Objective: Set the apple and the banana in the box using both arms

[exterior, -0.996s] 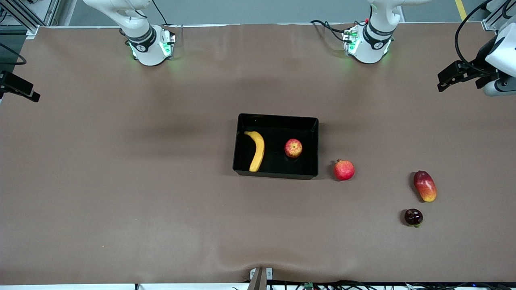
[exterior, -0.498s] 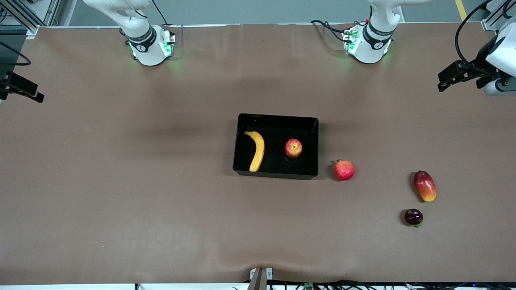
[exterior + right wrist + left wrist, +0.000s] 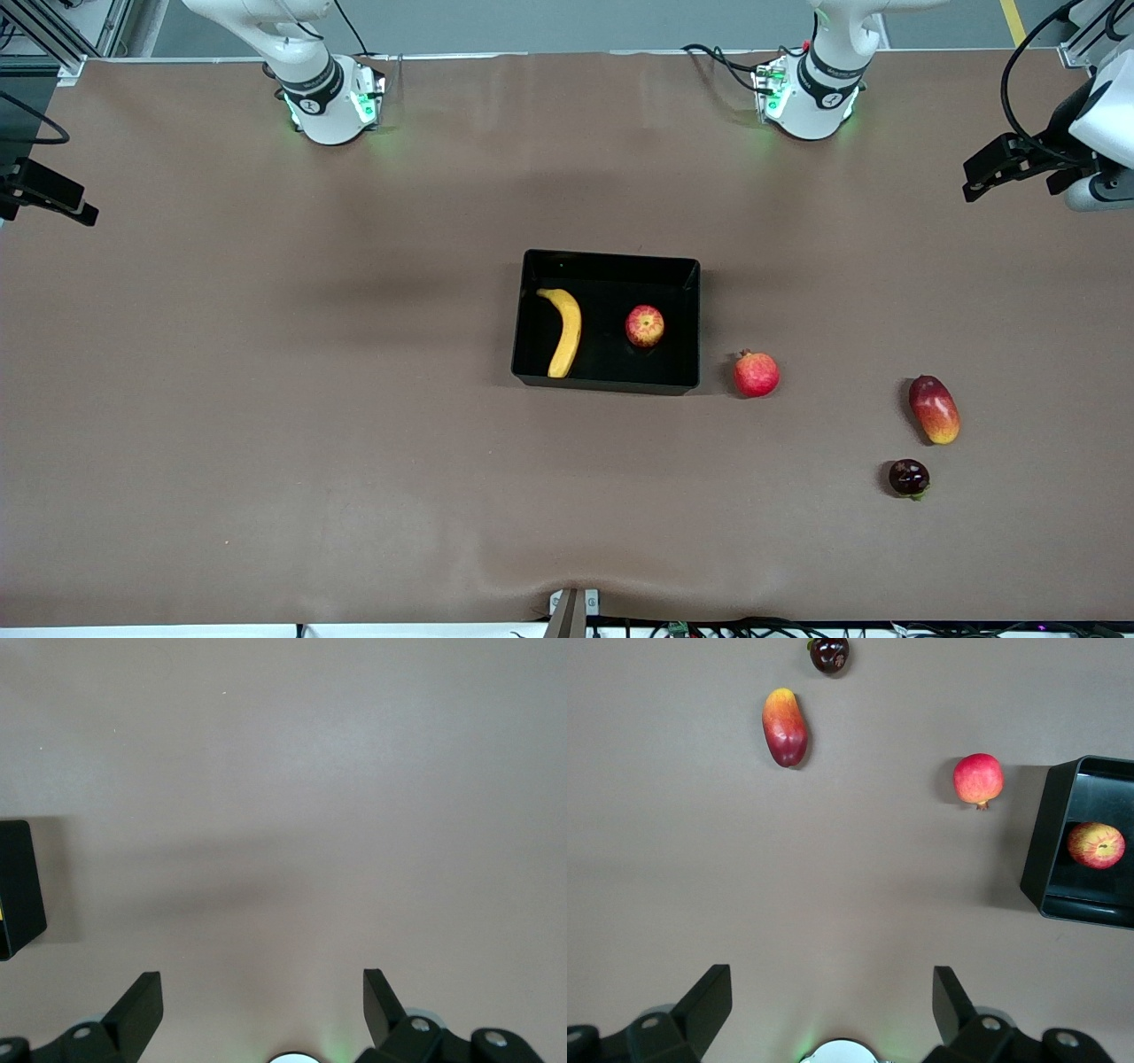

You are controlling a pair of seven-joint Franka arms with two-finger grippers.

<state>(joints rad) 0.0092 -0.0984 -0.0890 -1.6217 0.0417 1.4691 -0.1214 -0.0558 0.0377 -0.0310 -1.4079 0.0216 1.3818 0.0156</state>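
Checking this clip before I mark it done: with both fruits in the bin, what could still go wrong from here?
Little looks at risk. The apple and banana lie inside the box, and both grippers, left and right, hang open and empty over bare table. The pomegranate sits close beside the box toward the left arm's end; another sweep there might nudge it, or it might be mistaken for the apple.

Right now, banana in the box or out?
In. The banana lies flat on the floor of the box, beside the apple.
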